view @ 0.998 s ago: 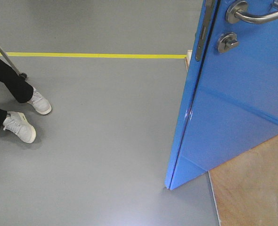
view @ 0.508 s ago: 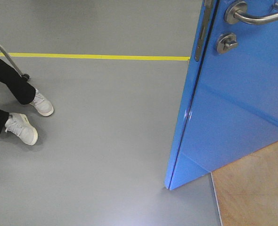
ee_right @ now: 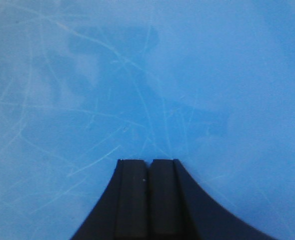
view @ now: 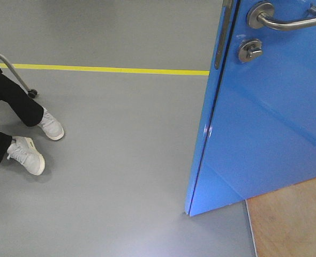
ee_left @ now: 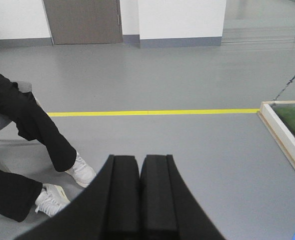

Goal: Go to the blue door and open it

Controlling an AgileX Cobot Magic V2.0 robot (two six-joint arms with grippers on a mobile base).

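The glossy blue door [view: 265,128] fills the right side of the front view, swung partly ajar, its free edge toward the left. High on it sit a silver lever handle [view: 286,20], a round thumb-turn lock [view: 250,50] and a metal latch plate [view: 220,37] on the edge. Neither gripper shows in the front view. In the right wrist view the scratched face of the blue door [ee_right: 137,80] fills the frame, very close in front of my right gripper [ee_right: 148,161], which is shut and empty. My left gripper [ee_left: 139,157] is shut, empty, and faces open grey floor.
A seated person's black-trousered legs and white sneakers [view: 37,142] are at the left, beside a chair leg with a caster [view: 32,93]. A yellow floor line [view: 110,69] runs across. A wooden base board [view: 292,219] lies under the door; a white-framed platform [ee_left: 285,132] sits at the right.
The door's edge has shifted left and its handle and lock sit lower in the front view. The bottom corner stays in place. The person's feet have slid slightly right and down.
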